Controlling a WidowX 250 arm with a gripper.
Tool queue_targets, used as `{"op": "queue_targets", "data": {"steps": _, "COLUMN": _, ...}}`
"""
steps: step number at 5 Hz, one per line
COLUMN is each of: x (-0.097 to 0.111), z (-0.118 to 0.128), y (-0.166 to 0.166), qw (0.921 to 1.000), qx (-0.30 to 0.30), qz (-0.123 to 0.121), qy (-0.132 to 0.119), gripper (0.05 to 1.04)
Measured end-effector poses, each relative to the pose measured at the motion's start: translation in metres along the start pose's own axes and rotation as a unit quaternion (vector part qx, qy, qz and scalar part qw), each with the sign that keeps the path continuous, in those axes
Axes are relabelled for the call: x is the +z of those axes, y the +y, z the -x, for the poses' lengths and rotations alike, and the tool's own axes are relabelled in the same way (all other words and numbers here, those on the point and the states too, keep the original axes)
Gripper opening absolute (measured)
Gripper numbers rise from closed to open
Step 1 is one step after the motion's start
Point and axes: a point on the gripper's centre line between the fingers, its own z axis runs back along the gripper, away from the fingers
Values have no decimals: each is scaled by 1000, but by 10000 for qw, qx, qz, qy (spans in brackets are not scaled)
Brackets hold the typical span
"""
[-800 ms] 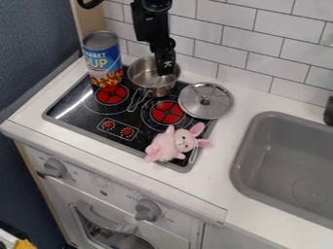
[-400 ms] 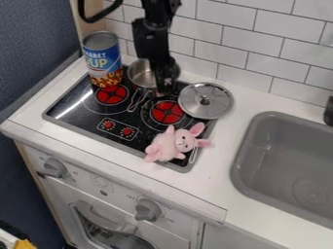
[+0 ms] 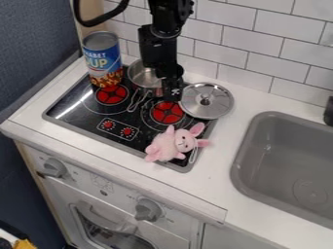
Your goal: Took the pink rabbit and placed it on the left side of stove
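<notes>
While the black hand (image 3: 172,97) is hanging over the back half of the stove (image 3: 73,108), the pink rabbit (image 3: 174,143) is lying on the stove's front right corner, and one ear is poking past the edge. The picture is not showing well if the hand is spread apart or pressed together, so I cannot tell. A shiny pot (image 3: 138,75) is sitting at the back of the stove, partly hiding behind the hand. A round lid (image 3: 218,106) is resting on the stove's back right edge. A big soup can (image 3: 102,56) is standing up at the stove's back left corner. Right of the stove, a gray sink (image 3: 280,155) is sitting in the white bench (image 3: 218,172).
</notes>
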Motion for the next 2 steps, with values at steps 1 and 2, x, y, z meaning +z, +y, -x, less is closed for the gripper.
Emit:
{"op": "queue_targets", "data": {"steps": 1, "x": 3, "z": 4, "y": 25, "qw": 9999, "qx": -6, "qz": -167, "qy": -42, "gripper": 1001}}
{"op": "queue_targets", "data": {"steps": 2, "x": -5, "z": -4, "y": 44, "qw": 9987, "qx": 147, "qz": -433, "qy": -235, "gripper": 1001}}
